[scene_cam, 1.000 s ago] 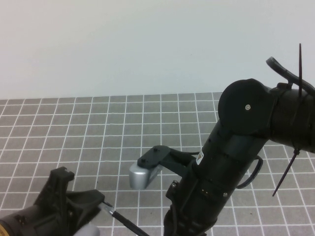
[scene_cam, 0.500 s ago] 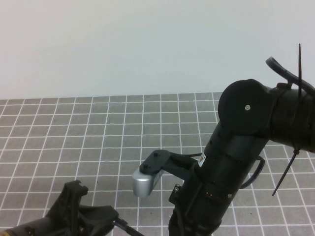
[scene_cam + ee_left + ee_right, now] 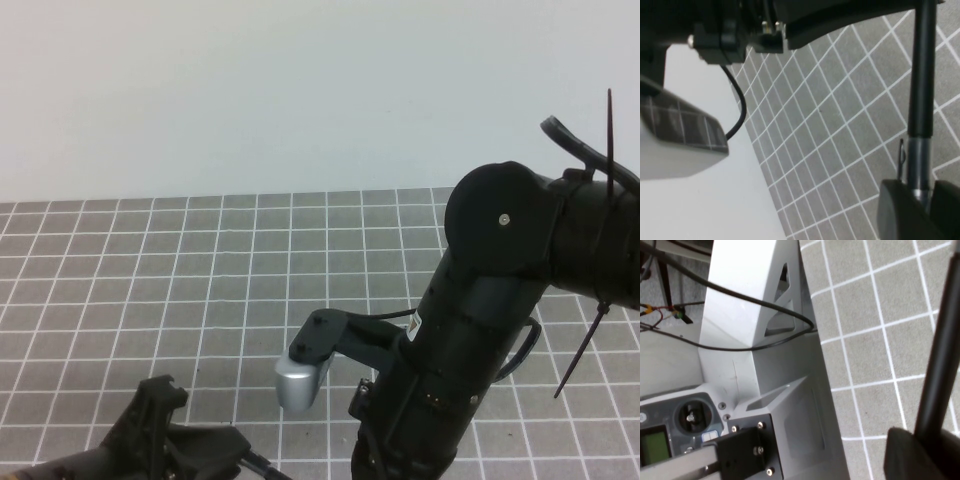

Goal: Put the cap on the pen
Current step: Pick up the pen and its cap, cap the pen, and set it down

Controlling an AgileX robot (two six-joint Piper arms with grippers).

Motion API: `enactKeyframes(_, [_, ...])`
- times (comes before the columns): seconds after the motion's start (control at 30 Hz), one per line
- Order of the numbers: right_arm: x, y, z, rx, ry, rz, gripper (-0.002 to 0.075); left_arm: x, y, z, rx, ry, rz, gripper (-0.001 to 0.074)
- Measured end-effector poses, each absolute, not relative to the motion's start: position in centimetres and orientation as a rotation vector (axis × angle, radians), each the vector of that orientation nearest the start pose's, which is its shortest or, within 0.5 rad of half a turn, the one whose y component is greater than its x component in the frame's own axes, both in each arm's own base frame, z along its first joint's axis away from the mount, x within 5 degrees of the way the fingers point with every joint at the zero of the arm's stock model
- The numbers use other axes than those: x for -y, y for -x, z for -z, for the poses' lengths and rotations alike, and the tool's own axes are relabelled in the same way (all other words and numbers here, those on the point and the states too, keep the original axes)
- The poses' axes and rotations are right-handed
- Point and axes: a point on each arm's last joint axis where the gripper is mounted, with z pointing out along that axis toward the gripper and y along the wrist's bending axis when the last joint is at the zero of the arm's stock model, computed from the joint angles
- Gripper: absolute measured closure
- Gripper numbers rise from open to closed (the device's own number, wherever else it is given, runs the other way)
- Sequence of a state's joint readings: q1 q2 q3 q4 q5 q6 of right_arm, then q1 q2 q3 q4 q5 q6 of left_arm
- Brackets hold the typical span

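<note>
- The left gripper (image 3: 921, 212), at seven o'clock in the high view, had its jaws closed narrow on the slim black pen with a silver collar (image 3: 920, 75). The pen pointed toward four o'clock, apparently clear of the surface.
- The right gripper (image 3: 927, 452) was out of the high view, beneath its bulky black arm (image 3: 470, 350) at five o'clock. A thin black rod (image 3: 940, 365) met it, but I could not tell its grip state, nor what the rod was.
- Likely risk: with so thin a shaft, slight misalignment between the arms would make the parts miss, or tilt the pen in its hold.
- Below lay a grey bench ruled with white grid lines (image 3: 200, 280), and a plain pale wall (image 3: 300, 90) rose at twelve o'clock.
</note>
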State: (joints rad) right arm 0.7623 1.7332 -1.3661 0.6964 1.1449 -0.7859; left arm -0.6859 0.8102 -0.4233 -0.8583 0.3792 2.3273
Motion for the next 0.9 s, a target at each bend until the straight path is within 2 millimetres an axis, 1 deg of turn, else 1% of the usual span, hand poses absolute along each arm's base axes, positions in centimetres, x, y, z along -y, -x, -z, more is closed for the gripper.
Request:
enactKeyframes(0.47, [-28.1, -21.6, -27.7, -2.26, 1.7, -0.981, 0.0729, 12.0, -10.0, -25.6, -0.779, -1.937, -0.15, 0.0734])
enactKeyframes(0.6, [-28.1, -21.6, -27.7, -2.263, 1.698, -0.981, 0.0729, 12.0, -10.0, -25.7, -0.807, -1.914, -0.14, 0.0734])
enactKeyframes(0.7, [-28.0, -21.5, -27.7, -2.267, 1.709, -0.987, 0.0729, 11.9, -10.3, -25.9, -0.889, -1.852, -0.123, 0.0726])
enactKeyframes(0.8, [-27.9, -21.4, -27.6, -2.272, 1.724, -0.989, 0.0729, 11.8, -10.7, -26.1, -0.974, -1.779, -0.117, 0.0661])
enactKeyframes(0.83, [-27.9, -21.3, -27.6, -2.277, 1.734, -0.985, 0.0729, 11.8, -10.8, -26.2, -0.998, -1.756, -0.118, 0.0621])
enactKeyframes(0.9, [-27.7, -21.3, -27.5, -2.306, 1.735, -0.959, 0.0729, 11.7, -11.1, -26.3, -1.051, -1.707, -0.11, 0.05])
